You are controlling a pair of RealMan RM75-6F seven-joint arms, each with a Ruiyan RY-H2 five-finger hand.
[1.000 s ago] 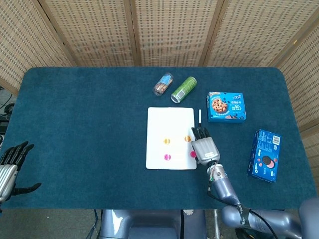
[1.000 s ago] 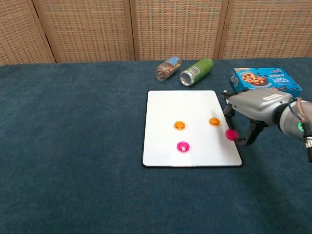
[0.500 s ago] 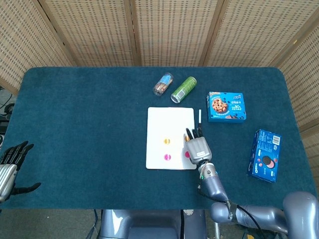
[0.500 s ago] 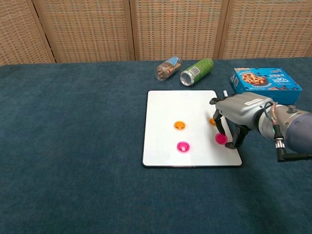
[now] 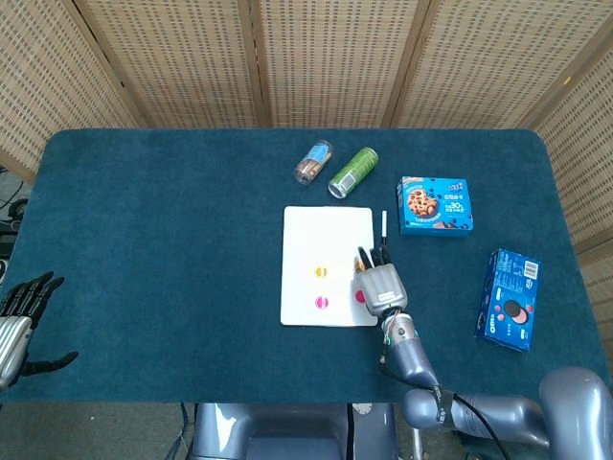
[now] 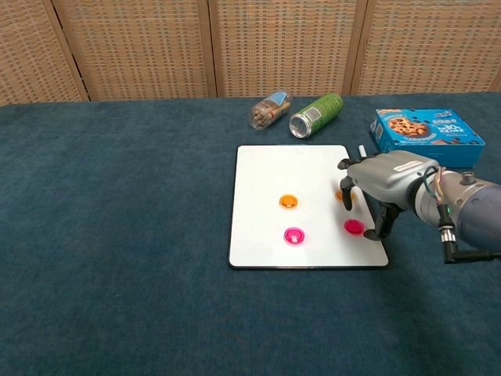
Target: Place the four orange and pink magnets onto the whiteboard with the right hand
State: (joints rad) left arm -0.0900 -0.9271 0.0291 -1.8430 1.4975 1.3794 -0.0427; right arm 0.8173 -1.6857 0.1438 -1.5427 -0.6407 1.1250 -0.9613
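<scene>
The whiteboard (image 6: 274,168) (image 5: 326,230) lies flat mid-table. On it are an orange magnet (image 6: 288,201) (image 5: 322,272), a pink magnet (image 6: 293,234) (image 5: 323,303), a second pink magnet (image 6: 354,226) near the right edge, and a second orange magnet (image 6: 340,194) half hidden behind a finger. My right hand (image 6: 387,182) (image 5: 380,284) hovers over the board's right edge, fingers spread to either side of that second pink magnet, which lies flat on the board. My left hand (image 5: 21,311) hovers at the table's left edge with fingers apart, holding nothing.
Behind the board lie a snack tube (image 6: 268,109) and a green can (image 6: 315,114). A blue cookie box (image 6: 423,131) sits to the right, with a marker pen (image 5: 383,224) beside the board. An Oreo box (image 5: 510,299) lies further right.
My right hand carried the pink magnet left from the board's right edge further onto the board. Its fingers have since come off the magnet. The left hand has not moved.
</scene>
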